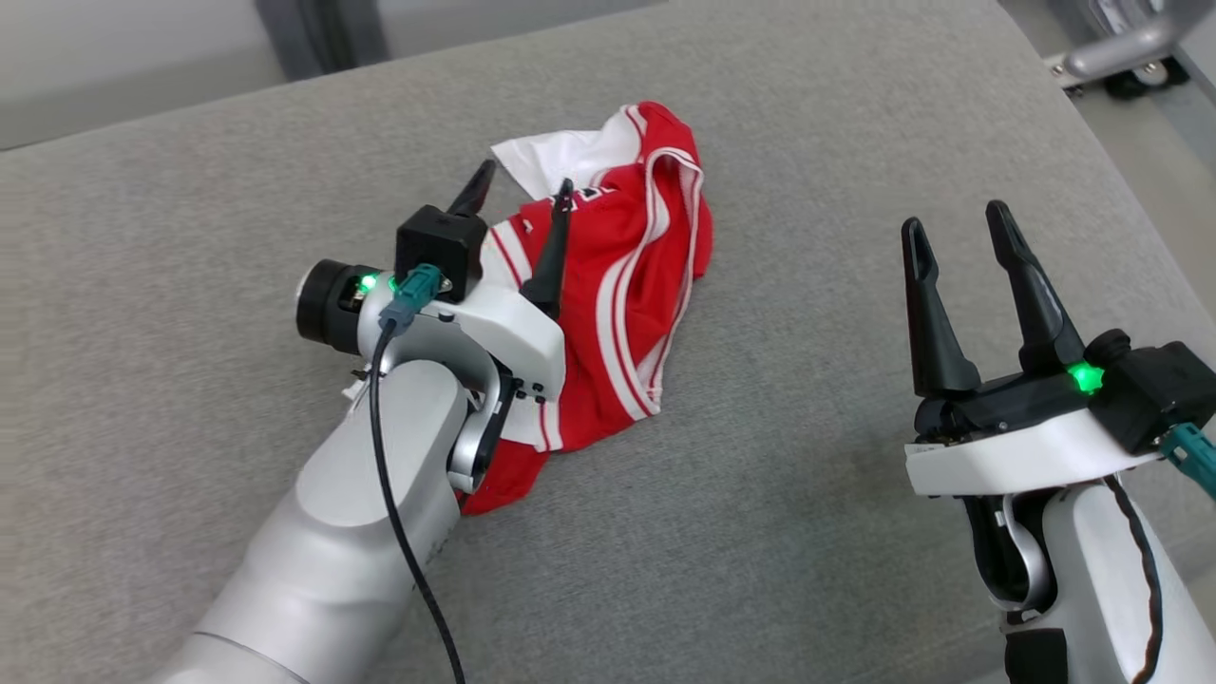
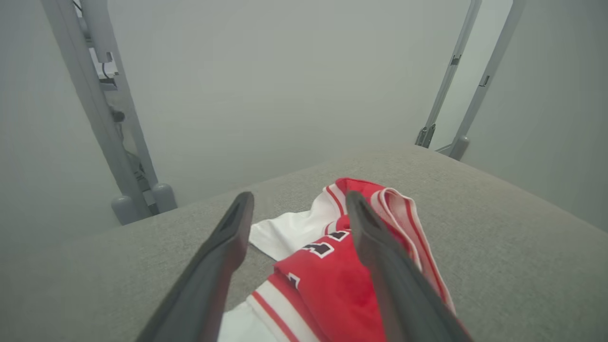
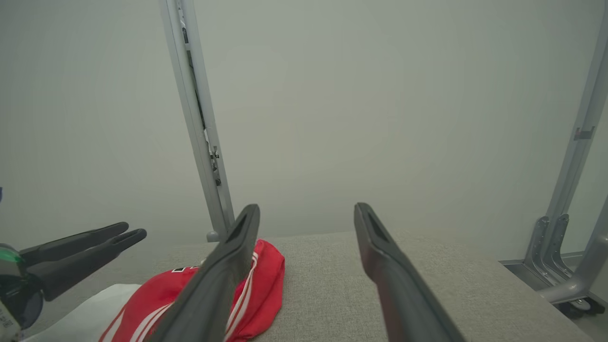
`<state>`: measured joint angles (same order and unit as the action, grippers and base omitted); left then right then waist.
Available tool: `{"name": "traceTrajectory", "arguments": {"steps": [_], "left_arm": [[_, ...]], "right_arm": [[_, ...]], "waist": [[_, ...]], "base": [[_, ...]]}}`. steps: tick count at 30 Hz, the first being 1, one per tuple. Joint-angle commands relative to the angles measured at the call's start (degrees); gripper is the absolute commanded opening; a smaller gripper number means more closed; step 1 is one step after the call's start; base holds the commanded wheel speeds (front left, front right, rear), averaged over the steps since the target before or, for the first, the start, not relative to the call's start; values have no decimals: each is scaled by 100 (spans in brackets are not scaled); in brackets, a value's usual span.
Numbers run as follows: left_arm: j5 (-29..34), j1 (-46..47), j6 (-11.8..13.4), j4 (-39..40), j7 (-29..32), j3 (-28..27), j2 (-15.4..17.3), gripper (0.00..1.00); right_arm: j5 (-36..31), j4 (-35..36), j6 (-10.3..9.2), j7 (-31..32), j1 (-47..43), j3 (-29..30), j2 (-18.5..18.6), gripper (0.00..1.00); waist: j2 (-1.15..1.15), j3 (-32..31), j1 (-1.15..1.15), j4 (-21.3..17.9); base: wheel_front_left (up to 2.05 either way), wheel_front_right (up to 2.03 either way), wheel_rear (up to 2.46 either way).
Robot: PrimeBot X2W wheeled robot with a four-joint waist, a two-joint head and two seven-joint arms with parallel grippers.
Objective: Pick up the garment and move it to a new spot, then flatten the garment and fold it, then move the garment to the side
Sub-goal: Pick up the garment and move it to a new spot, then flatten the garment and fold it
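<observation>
A red garment (image 1: pixel 627 313) with white stripes and a white panel lies crumpled on the grey padded surface (image 1: pixel 836 494), left of centre. My left gripper (image 1: pixel 524 185) hovers over the garment's left part with its fingers spread apart and nothing between them. In the left wrist view the garment (image 2: pixel 327 275) lies loose below the open left gripper (image 2: pixel 299 199). My right gripper (image 1: pixel 955 220) stands open over bare fabric to the right, apart from the garment. The right wrist view looks past the open right gripper (image 3: pixel 308 209) to the garment (image 3: pixel 266 270) at lower left and the left gripper (image 3: pixel 90 244) beyond it.
The padded surface ends at a far edge with a pale wall behind it. Grey metal frame legs (image 2: pixel 128 190) stand beyond that edge, and a wheeled metal base (image 1: pixel 1130 57) sits at the upper right. Bare padding stretches to the right of and in front of the garment.
</observation>
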<state>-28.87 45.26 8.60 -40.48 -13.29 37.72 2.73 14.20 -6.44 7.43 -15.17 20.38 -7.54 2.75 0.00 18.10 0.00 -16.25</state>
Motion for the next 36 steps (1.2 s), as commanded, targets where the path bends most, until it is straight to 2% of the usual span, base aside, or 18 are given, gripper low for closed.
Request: {"name": "traceTrajectory", "arguments": {"steps": [1,5,7,8,13,17,24,29,36], "left_arm": [[0,86,87,34,-94,-110,48,100],[124,-202,265,277,-181,-366,288,100],[312,-571,417,825,-182,-664,523,100],[312,-571,417,825,-182,-664,523,100],[560,-1647,618,1770,-183,-1159,904,100],[713,-2564,744,2418,-184,-1525,1020,100],[1103,-3861,876,3199,-182,-2068,645,100],[1323,-4152,628,3367,-181,-2303,340,100],[1533,-4029,301,3251,-181,-2496,174,100]], "right_arm": [[-56,-7,11,-15,-113,26,29,100],[-181,13,11,-15,-245,58,33,100],[-280,22,11,-15,-356,36,31,100],[-280,22,11,-15,-356,36,31,100],[-360,0,11,-15,-560,19,37,100],[-381,-24,11,-15,-726,31,34,100],[-249,-126,11,-15,-952,44,33,100],[-326,-208,11,-15,-1008,-38,36,100],[-675,-352,11,-15,-872,-426,65,100]], "waist": [[0,-240,0,278],[0,-512,0,638],[0,-702,0,904],[0,-702,0,904],[0,-965,0,1252],[0,-1144,0,1463],[0,-1329,0,1706],[0,-1365,0,1828],[0,-1246,0,2057]], "base": [[0,0,0],[0,0,0],[0,0,0],[0,0,0],[0,0,0],[0,0,0],[0,0,0],[0,0,0],[0,0,0]]}}
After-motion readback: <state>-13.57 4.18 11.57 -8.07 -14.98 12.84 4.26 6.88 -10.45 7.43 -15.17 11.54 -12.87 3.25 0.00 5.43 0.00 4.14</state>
